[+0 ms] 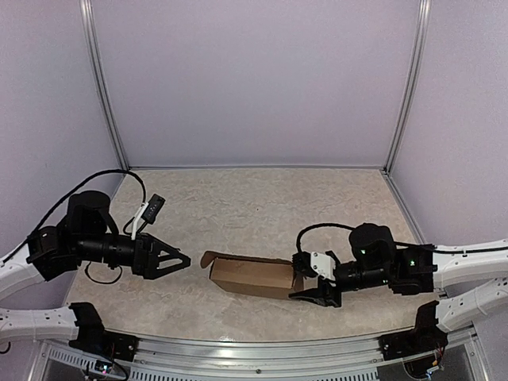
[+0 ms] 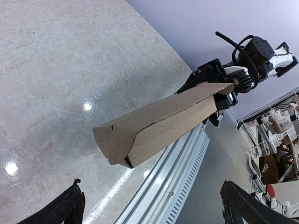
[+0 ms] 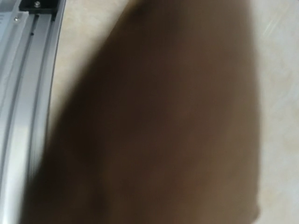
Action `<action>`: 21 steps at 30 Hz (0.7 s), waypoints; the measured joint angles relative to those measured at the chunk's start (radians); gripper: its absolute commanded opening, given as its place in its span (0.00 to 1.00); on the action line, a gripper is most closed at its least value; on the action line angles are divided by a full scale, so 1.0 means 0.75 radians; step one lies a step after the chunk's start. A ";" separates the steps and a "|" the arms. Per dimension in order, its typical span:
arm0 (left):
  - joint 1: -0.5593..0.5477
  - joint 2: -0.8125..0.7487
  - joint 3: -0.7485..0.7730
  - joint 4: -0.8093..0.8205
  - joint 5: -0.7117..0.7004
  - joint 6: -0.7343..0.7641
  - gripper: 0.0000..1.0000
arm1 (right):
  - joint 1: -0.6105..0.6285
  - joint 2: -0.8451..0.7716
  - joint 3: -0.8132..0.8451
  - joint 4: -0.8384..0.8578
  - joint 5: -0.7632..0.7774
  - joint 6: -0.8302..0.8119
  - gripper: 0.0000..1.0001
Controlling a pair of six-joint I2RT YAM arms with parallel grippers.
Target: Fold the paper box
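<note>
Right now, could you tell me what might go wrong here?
The right hand grips the paper box by one end only, so it could twist or slip. The open left hand faces the loose end flap without touching; pushing in might crush it or shove the box free.

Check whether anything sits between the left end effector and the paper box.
Nothing visible does. Only bare table lies between the open left end effector and the near end of the paper box. The right end effector grips the box's far end.
</note>
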 measured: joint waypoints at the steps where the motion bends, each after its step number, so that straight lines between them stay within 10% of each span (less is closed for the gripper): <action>1: -0.009 0.018 0.005 0.007 -0.019 0.016 0.99 | -0.022 0.001 -0.028 0.030 -0.034 0.032 0.40; 21: -0.223 0.453 0.163 0.037 -0.493 0.253 0.70 | -0.200 0.200 -0.263 0.586 -0.344 0.316 0.39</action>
